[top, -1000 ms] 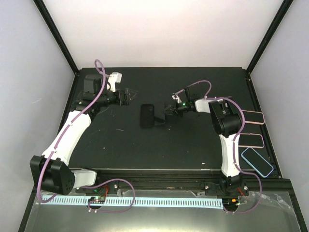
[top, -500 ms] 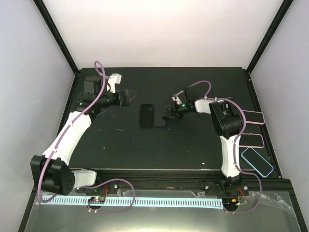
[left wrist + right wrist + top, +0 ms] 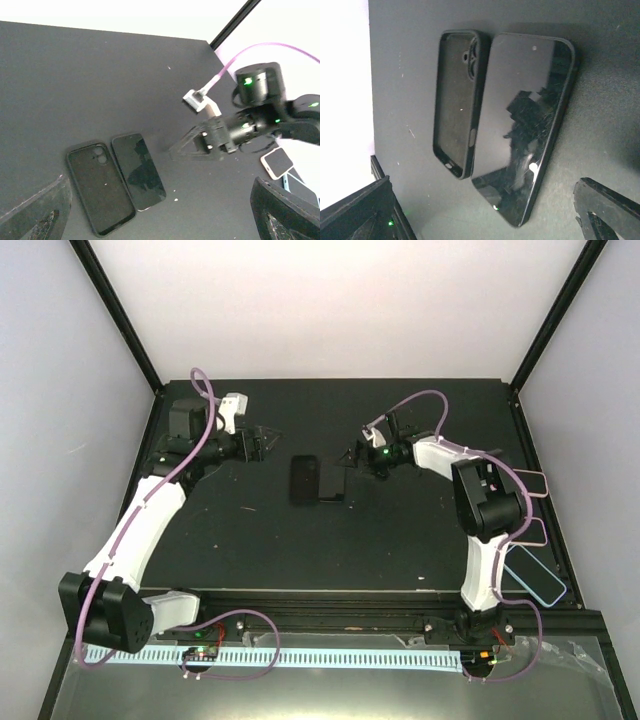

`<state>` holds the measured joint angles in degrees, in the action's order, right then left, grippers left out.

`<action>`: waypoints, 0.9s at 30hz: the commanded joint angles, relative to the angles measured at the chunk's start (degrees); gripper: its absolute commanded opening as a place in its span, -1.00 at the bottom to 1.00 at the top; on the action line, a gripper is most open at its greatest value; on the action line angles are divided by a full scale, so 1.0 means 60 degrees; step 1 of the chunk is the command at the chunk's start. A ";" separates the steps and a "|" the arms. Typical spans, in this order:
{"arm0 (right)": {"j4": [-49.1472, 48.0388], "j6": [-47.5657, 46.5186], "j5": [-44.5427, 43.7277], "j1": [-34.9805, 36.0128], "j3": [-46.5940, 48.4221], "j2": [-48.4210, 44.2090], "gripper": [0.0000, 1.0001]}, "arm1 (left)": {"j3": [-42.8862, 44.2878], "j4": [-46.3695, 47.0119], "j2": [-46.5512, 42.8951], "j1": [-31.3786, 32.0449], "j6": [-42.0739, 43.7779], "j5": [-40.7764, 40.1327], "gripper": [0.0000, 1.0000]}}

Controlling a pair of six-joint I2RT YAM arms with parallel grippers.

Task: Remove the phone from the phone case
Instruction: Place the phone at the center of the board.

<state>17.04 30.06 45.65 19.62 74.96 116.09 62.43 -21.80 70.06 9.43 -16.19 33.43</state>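
The dark surface (image 3: 400, 540) carries everything, with most of its middle left bare between the two arms reaching in from the near edge. The left arm (image 3: 150, 510) stands off on its own side, its wrist turned towards the middle. The left jaws are spread wide and hold nothing, probably so as to keep out of the way. The right arm (image 3: 485, 510) bends inward. The right jaws hang near the phone, also wide apart, with nothing between them or touching them.

The phone (image 3: 527, 125) lies flat, screen up, near the centre of the surface and on the side towards the right arm. The phone case (image 3: 457, 100) lies right beside it, hollow side up and empty, with the camera cut-out showing. Their long edges touch or very nearly do. Lying like that, the phone is fully out, so the task looks done and neither arm has anything left to grip.

A few other phones or cases (image 3: 533, 575) sit at the right edge, well apart from these.
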 commanded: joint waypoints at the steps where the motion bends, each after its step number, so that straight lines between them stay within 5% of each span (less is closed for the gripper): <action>1: 0.0991 -0.1492 -0.0864 -0.0002 0.0080 -0.1254 0.98 | 0.0476 -0.0785 -0.0356 -0.0103 0.0828 -0.0503 0.98; 15: 0.5055 -0.5841 -0.2573 -0.0894 0.0583 -0.4935 1.00 | 0.1453 -0.3060 -0.0933 -0.0179 0.2595 -0.1430 0.98; 27: 0.6676 -0.8041 -0.3257 -0.4316 0.0244 -0.6524 1.00 | 0.1198 -0.3088 -0.1542 -0.0180 0.2676 -0.1139 0.98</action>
<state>52.58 -9.21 29.80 -3.18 76.99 77.73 68.51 -39.20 61.91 8.69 -2.24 26.17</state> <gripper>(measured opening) 0.999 0.990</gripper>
